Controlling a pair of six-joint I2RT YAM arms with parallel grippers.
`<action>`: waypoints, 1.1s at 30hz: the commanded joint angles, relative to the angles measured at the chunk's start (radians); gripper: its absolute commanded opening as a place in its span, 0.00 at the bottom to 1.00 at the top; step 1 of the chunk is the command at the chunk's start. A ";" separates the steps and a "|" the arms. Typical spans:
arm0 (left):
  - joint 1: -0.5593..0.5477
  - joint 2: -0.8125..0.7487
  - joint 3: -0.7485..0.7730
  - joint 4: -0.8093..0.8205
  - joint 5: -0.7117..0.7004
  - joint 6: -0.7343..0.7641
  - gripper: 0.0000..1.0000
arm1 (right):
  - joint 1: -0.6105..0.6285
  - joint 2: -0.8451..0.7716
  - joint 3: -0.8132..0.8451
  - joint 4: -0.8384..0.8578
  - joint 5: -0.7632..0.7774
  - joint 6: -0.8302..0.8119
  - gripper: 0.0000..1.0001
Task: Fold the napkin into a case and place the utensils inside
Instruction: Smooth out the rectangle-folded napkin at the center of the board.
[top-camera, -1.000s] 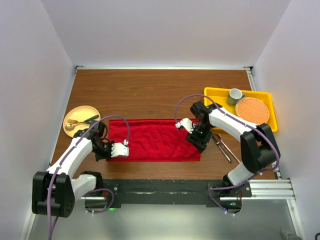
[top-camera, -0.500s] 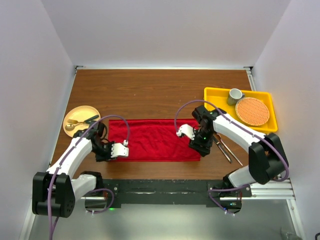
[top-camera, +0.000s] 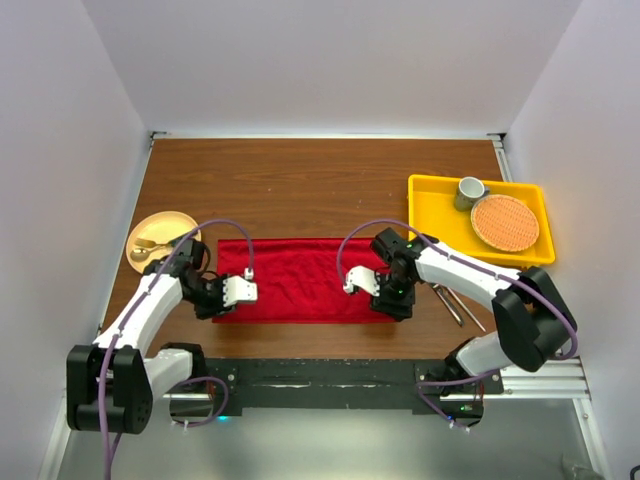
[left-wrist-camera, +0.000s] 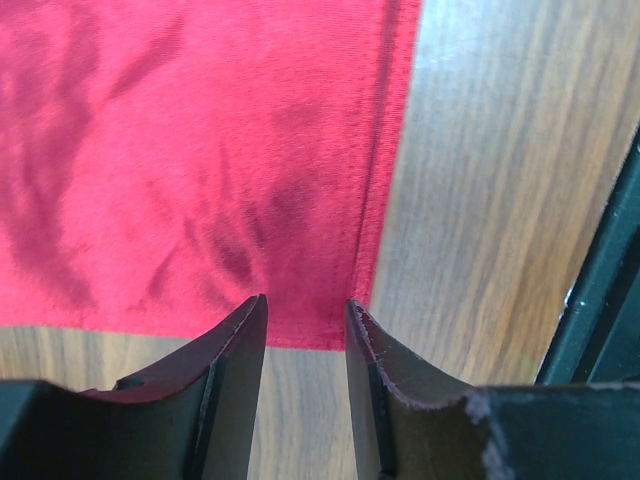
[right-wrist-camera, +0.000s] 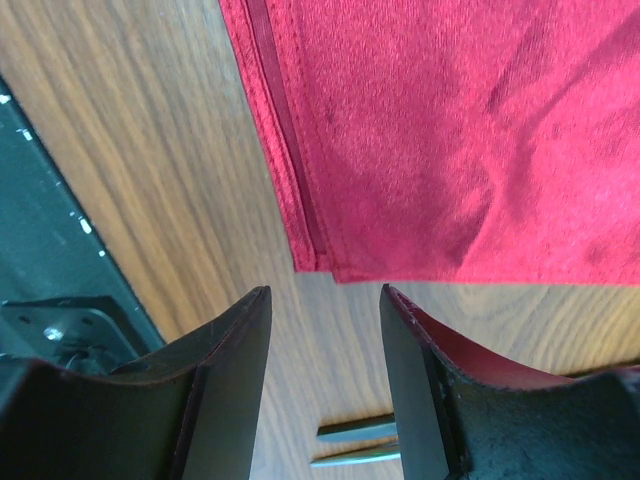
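The deep-red napkin (top-camera: 305, 280) lies folded into a long flat band across the near middle of the table. My left gripper (top-camera: 222, 303) hovers at its near-left corner. In the left wrist view the left gripper (left-wrist-camera: 305, 305) is open, with the napkin (left-wrist-camera: 180, 150) corner between the fingertips. My right gripper (top-camera: 392, 300) is at the near-right corner. In the right wrist view the right gripper (right-wrist-camera: 325, 290) is open and empty, just short of the layered napkin (right-wrist-camera: 450, 130) corner. The silver utensils (top-camera: 450, 303) lie on the wood right of the napkin, and the utensils' (right-wrist-camera: 355, 445) ends show under my right jaws.
A yellow tray (top-camera: 430, 182) at the back right holds a grey cup (top-camera: 470, 190) and a round orange woven mat (top-camera: 505, 222). A wooden plate (top-camera: 165, 225) with gold cutlery sits at the left. The black base rail (top-camera: 320, 380) runs along the near edge.
My left gripper was shut at the napkin's near-left corner and has opened there. My right gripper has moved nearer and slightly left, down the napkin's right end to its near corner.
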 joint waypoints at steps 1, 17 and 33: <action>0.038 0.009 0.053 0.021 0.063 -0.026 0.42 | 0.022 0.005 -0.006 0.076 0.018 -0.005 0.50; 0.057 0.012 0.060 0.036 0.064 -0.040 0.43 | 0.068 0.011 -0.054 0.128 0.057 0.001 0.48; 0.057 0.007 0.061 0.029 0.058 -0.023 0.42 | 0.077 -0.021 -0.037 0.140 0.070 0.033 0.00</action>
